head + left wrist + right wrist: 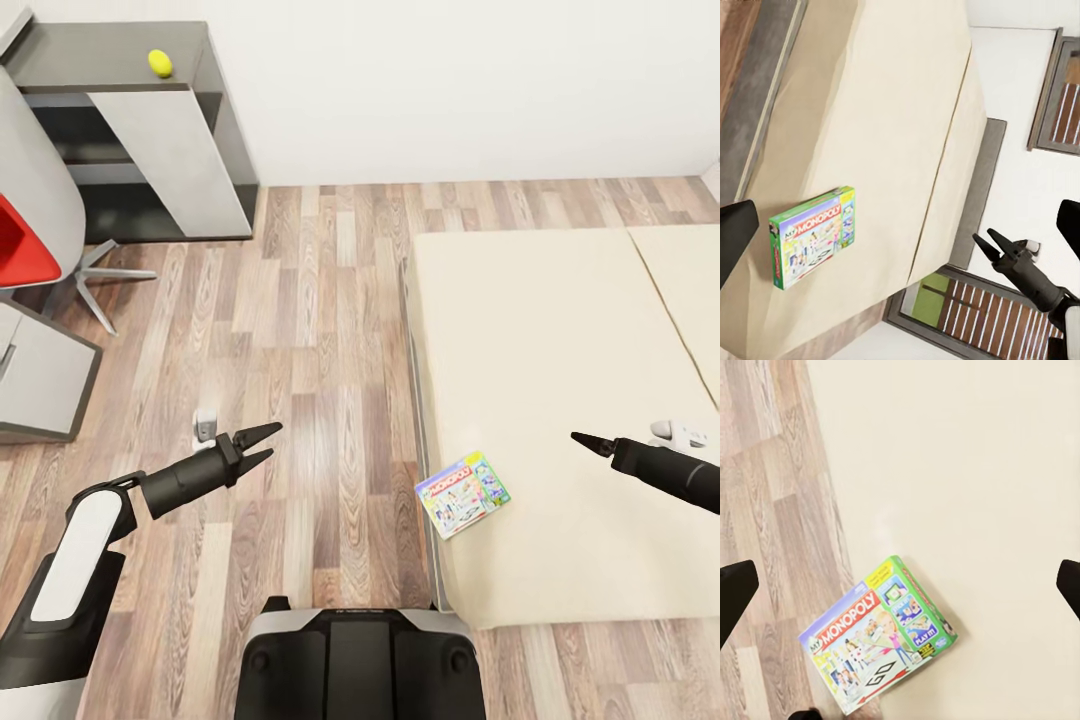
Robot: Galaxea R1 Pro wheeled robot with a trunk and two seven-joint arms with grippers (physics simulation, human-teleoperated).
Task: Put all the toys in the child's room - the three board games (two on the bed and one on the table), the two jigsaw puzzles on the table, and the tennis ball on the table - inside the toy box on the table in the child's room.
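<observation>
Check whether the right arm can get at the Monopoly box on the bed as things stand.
Probably yes. The Monopoly box lies flat near the bed's edge with bare mattress around it, and nothing lies between it and the right gripper.

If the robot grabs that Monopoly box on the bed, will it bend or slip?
The Monopoly box looks like flat, rigid cardboard, so it probably stays stiff. Its glossy printed face may be somewhat slippery. Lying near the mattress edge, a push could slide it off.

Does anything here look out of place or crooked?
The Monopoly box lies askew at the very edge of the bed, one corner jutting over the floor. A yellow ball sits on the dark desk.
</observation>
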